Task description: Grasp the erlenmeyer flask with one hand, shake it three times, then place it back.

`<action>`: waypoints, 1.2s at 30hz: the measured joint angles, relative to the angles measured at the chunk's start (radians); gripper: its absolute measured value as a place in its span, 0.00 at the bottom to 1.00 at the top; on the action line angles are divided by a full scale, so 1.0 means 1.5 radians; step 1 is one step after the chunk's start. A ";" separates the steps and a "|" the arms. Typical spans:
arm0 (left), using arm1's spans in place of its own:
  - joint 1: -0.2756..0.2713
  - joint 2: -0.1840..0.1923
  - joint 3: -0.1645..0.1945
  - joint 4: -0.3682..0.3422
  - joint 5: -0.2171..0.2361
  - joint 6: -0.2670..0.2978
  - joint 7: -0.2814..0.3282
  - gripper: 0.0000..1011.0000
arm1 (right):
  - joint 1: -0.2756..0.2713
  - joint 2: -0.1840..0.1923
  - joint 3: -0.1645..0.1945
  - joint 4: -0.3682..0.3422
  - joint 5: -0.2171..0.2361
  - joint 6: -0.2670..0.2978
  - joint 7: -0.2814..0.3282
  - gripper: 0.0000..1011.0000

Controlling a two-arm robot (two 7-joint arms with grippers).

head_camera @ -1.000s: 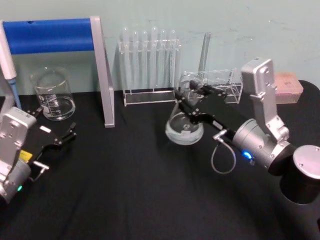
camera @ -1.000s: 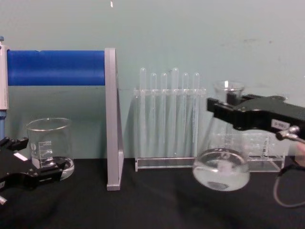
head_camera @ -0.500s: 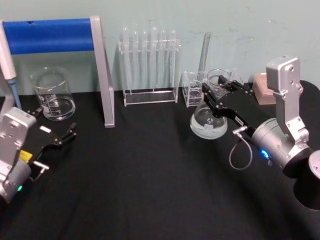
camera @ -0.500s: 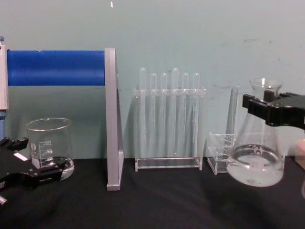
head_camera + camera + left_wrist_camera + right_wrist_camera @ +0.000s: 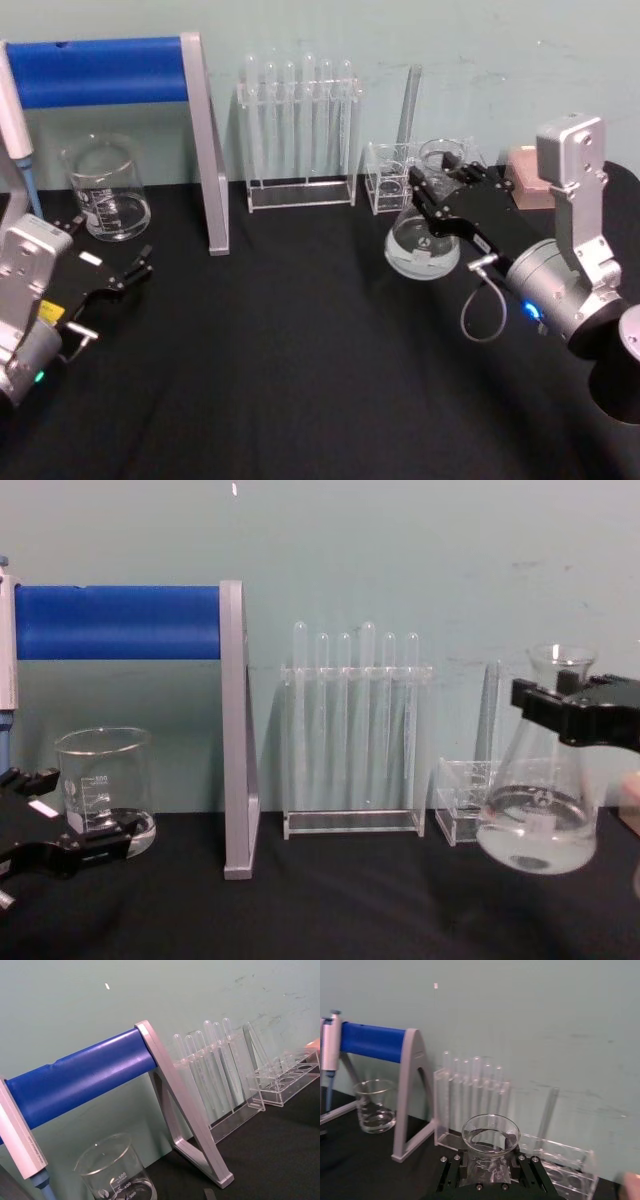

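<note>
Right claw (image 5: 437,183) clamps the neck of the tilted, clear erlenmeyer flask (image 5: 422,245), which holds liquid, above the table's (image 5: 280,350) back-right edge, with bare table in front. Left claw (image 5: 112,242) sits agape at the left edge.

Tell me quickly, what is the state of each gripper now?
Left gripper: open, holding nothing.
Right gripper: closed on the neck of the erlenmeyer flask.

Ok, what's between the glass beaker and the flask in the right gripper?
Chest view, from beaker to the erlenmeyer flask in the right gripper: the stand's grey leg, the test tube rack, then a small clear rack.
</note>
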 joint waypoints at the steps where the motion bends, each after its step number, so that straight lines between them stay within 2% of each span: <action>1: 0.000 0.000 0.000 0.000 0.000 0.000 0.000 0.99 | 0.001 -0.001 -0.001 0.000 -0.001 0.000 0.003 0.45; 4: 0.000 0.000 0.000 0.000 0.000 0.000 0.000 0.99 | 0.003 -0.003 -0.007 0.003 -0.005 0.000 0.019 0.45; 14: 0.000 0.000 0.000 0.000 0.000 0.000 0.000 0.99 | 0.018 0.000 -0.053 0.010 -0.004 0.000 0.090 0.45; 17: 0.000 0.000 0.000 0.000 0.000 0.000 0.000 0.99 | 0.024 0.006 -0.074 0.011 0.002 -0.003 0.116 0.45; 27: 0.000 0.000 0.000 0.000 0.000 0.000 0.000 0.99 | 0.038 0.023 -0.121 0.010 0.024 -0.019 0.167 0.45; 36: 0.000 0.000 0.000 0.000 0.000 0.000 0.000 0.99 | 0.048 0.039 -0.146 0.009 0.045 -0.034 0.196 0.45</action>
